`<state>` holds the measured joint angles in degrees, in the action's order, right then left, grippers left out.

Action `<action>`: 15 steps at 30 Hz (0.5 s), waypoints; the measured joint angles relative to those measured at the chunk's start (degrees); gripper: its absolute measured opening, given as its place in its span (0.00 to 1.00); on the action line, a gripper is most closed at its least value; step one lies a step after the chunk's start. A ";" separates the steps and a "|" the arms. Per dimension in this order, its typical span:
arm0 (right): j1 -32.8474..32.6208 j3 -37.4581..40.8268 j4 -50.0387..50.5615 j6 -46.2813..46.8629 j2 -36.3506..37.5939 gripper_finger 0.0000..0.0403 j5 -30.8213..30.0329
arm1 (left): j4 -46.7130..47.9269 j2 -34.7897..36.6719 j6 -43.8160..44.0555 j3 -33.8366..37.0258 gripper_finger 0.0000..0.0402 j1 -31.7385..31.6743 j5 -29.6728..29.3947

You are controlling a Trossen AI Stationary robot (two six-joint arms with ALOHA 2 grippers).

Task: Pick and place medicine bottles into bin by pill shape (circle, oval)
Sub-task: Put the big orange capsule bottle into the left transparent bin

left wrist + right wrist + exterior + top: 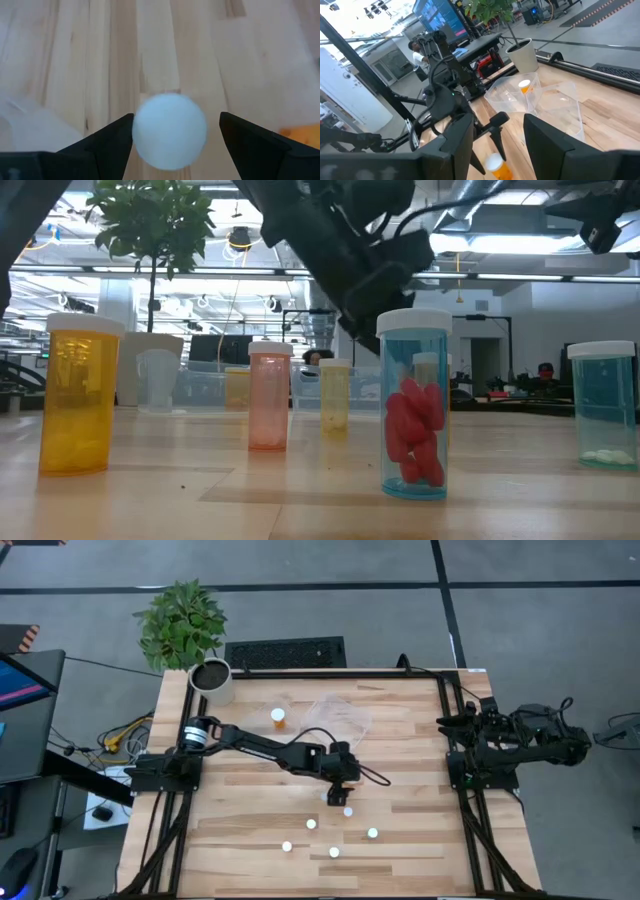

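My left gripper (pixel 335 795) is open and points down over the middle of the table. In the left wrist view its fingers stand on either side of a bottle's round white cap (pixel 170 131). The right wrist view shows this bottle (pixel 495 167) as orange. Several more white-capped bottles stand upright on the table nearer the near edge (pixel 348 811) (pixel 311 824) (pixel 334 852). The low view shows them yellow (pixel 80 395), pink (pixel 268 395) and teal with red pills (pixel 415 405). One orange bottle (pixel 278 718) stands at the clear trays (pixel 340 715). My right gripper (pixel 495 135) is open and empty at the table's right edge.
A white plant pot (pixel 212 680) stands at the table's far left corner. Clear trays (pixel 535 95) lie far of centre. A black frame rail (pixel 455 740) runs along the table's right side. Bare wood lies to the right of the bottles.
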<state>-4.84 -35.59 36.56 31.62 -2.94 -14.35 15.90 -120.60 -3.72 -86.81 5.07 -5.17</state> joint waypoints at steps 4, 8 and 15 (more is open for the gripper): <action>0.00 0.00 0.02 0.00 0.00 0.46 0.02 | 0.47 -0.35 0.17 0.01 0.69 0.08 0.22; 0.00 0.00 -0.03 -0.02 0.00 0.46 0.00 | -0.16 -0.37 0.27 -0.02 0.63 0.10 0.15; 0.00 0.00 -0.03 -0.02 0.00 0.46 0.01 | 0.06 -0.37 0.80 -0.02 0.50 0.08 -0.02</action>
<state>-4.84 -35.59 36.53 31.59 -2.94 -14.34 15.97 -120.97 -2.92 -86.83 5.15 -5.19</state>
